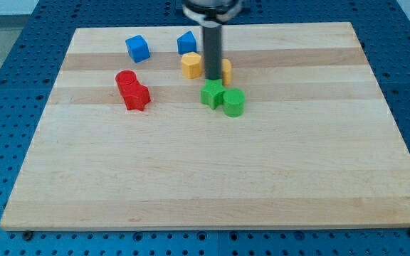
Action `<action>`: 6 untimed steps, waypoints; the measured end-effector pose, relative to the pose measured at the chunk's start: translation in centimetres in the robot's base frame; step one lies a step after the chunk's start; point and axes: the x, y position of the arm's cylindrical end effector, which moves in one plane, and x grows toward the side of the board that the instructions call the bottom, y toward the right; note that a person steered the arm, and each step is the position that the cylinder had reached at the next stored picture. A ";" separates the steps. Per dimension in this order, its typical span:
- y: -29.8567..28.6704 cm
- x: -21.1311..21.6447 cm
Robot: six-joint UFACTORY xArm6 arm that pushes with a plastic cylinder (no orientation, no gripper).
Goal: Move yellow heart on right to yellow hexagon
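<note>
The yellow hexagon (191, 65) sits near the view's top centre of the wooden board (212, 178). The yellow heart (225, 70) lies just to its right, mostly hidden behind my rod. My tip (212, 78) stands between the two yellow blocks, touching or nearly touching the heart's left side. A small gap separates the hexagon from the rod.
A green star-like block (211, 93) and a green cylinder (234, 102) sit just below my tip. A blue block (186, 42) is above the hexagon and a blue cube (138, 48) further left. Two red blocks (132, 89) lie at the left.
</note>
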 end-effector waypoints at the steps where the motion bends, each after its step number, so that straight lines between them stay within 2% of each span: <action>1: 3.0 0.4; 3: 4.8 -1.2; 5: -1.1 -2.7; 6: -1.0 -2.7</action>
